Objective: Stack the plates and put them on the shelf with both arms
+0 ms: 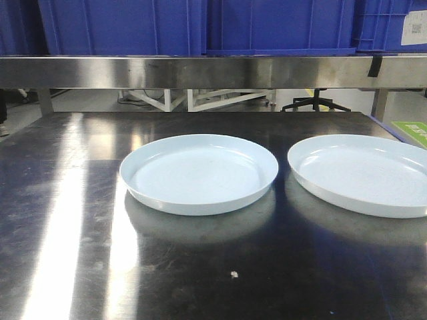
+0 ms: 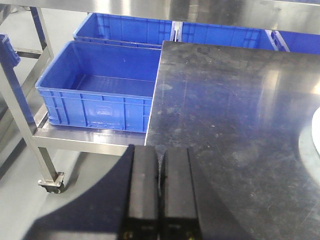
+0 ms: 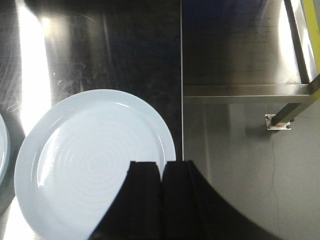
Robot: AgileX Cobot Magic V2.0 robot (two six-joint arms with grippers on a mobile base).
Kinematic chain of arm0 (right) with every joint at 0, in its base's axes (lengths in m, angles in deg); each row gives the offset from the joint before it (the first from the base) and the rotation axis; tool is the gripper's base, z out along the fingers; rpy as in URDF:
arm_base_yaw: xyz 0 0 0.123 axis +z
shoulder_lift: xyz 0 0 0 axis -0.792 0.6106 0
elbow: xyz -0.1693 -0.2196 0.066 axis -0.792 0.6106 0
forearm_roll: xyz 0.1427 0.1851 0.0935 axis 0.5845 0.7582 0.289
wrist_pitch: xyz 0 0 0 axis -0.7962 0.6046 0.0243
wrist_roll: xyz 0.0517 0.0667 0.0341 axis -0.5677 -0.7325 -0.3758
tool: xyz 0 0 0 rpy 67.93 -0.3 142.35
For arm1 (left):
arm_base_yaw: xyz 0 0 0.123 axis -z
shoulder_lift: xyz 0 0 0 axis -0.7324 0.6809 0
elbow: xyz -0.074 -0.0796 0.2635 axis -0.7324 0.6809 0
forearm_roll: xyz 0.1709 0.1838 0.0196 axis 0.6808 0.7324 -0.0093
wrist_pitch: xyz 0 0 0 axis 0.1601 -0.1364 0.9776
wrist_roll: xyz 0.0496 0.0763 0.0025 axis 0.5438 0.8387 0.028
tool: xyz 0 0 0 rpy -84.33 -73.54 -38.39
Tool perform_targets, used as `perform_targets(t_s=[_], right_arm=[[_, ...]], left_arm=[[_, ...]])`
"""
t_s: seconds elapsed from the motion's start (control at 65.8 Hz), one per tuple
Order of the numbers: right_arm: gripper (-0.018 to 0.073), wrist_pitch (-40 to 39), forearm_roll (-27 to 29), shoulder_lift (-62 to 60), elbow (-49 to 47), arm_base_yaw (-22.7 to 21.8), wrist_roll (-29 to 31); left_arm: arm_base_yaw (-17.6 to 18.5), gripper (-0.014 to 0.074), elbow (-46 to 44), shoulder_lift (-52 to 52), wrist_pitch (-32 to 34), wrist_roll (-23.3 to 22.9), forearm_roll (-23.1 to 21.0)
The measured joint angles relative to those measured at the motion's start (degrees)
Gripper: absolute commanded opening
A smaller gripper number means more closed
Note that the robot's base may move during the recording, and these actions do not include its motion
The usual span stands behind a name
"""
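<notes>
Two pale blue-white round glossy plates are lying on one dark steel tabletop, the second at the 3 o'clock side of the first. Two black pronged tools are showing, the left tool and the right tool, each carrying two fingers. At least four blue plastic crates are standing beyond the tabletop's 10 o'clock corner in the left wrist view. One small caster wheel is showing under their steel rack.
</notes>
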Motion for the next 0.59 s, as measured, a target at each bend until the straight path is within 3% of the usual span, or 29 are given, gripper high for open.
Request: perform_targets(t_s=[0.091, 0.228, 0.274, 0.593], right_arm=[[0.0137, 1.24, 0.0, 0.0, 0.0, 0.0, 0.0], [0.0384, 4.22, 0.09, 0.0, 0.0, 0.0, 0.0], [0.0424, 4.69, 0.09, 0.0, 0.0, 0.0, 0.0], [0.0434, 5.54, 0.13, 1.41, -0.09, 0.0, 0.0]], left_arm=[[0.0, 0.0083, 0.0, 0.0, 0.0, 0.0, 0.0], [0.0, 0.0083, 0.0, 0.0, 0.0, 0.0, 0.0], [0.0, 0.0083, 0.0, 0.0, 0.0, 0.0, 0.0], [0.0, 0.0083, 0.0, 0.0, 0.0, 0.0, 0.0]])
